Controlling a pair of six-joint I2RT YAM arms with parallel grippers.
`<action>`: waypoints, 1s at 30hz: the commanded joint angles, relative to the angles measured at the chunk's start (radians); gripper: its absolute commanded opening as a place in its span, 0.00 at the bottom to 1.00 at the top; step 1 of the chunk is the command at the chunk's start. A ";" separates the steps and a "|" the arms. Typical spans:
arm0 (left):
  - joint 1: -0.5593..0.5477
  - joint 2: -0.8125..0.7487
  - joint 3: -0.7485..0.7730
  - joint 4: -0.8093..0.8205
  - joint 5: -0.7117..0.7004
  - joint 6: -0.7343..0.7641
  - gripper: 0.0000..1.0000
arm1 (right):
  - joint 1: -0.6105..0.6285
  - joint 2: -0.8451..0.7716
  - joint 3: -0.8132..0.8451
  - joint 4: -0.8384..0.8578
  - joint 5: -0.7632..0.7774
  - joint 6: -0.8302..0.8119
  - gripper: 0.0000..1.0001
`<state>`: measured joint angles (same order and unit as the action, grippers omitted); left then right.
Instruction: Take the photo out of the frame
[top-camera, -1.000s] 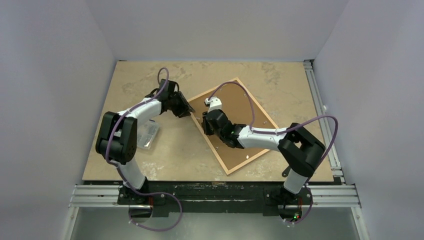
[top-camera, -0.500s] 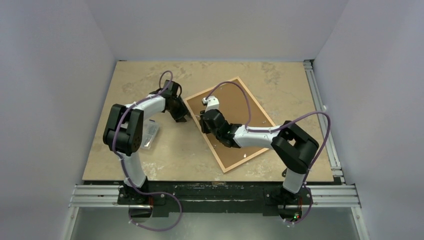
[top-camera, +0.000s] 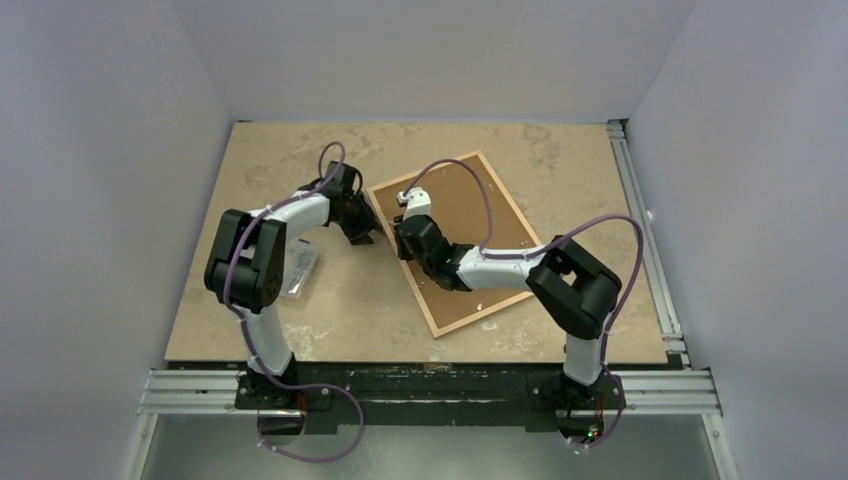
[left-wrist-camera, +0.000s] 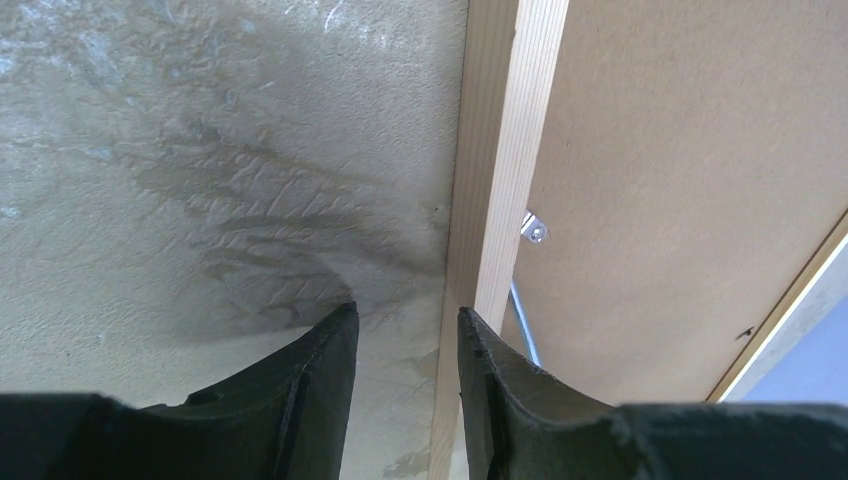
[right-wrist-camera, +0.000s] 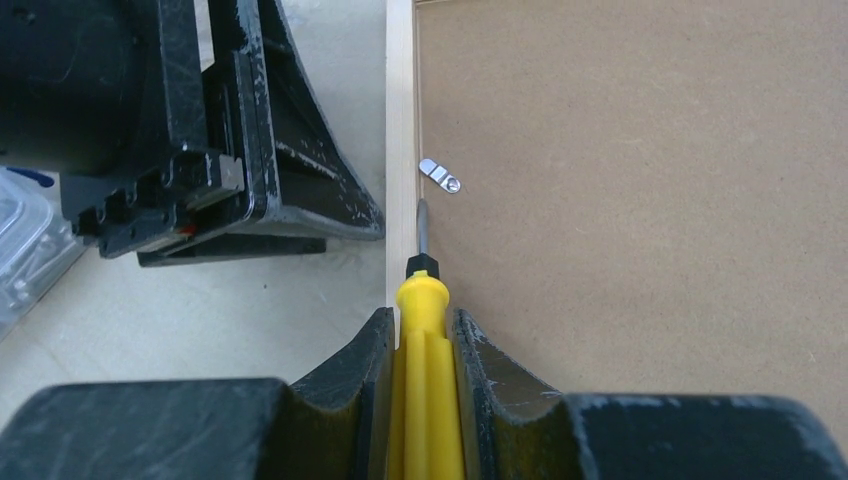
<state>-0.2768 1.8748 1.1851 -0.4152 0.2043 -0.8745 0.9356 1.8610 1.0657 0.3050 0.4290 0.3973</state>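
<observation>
The frame (top-camera: 514, 198) lies face down and askew on the table, so its brown backing board (top-camera: 465, 205) faces up and the photo is hidden. My right gripper (right-wrist-camera: 420, 318) is shut on a yellow screwdriver (right-wrist-camera: 428, 380). The screwdriver's shaft lies along the inside of the pale rail (right-wrist-camera: 401, 120), just short of a small metal tab (right-wrist-camera: 440, 176). My left gripper (left-wrist-camera: 405, 315) is open at the same rail (left-wrist-camera: 500, 150) from the outside. One of its fingers is over the wood, the other over the table, and nothing is gripped. In the top view both grippers (top-camera: 365, 232) (top-camera: 403, 232) meet at the frame's left edge.
A clear plastic container (top-camera: 298, 268) lies on the table left of the frame, beside the left arm. The left gripper's black fingers (right-wrist-camera: 310, 170) sit close to the screwdriver tip. A metal rail (top-camera: 640, 220) runs along the table's right edge.
The frame has slid and turned to the left along with the right arm. The left arm's elbow pulled in and its jaws have spread wider.
</observation>
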 joint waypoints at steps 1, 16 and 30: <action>-0.008 -0.014 -0.046 0.018 0.013 0.003 0.40 | -0.004 0.028 0.052 0.059 0.040 -0.040 0.00; 0.046 -0.048 0.084 0.073 0.048 0.005 0.65 | -0.012 -0.005 0.006 0.066 -0.060 0.041 0.00; 0.037 0.207 0.389 -0.183 -0.136 0.015 0.48 | -0.024 -0.012 0.018 0.051 -0.067 0.053 0.00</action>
<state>-0.2359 2.0640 1.5314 -0.4553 0.1608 -0.8745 0.9142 1.8839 1.0748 0.3378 0.3977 0.4297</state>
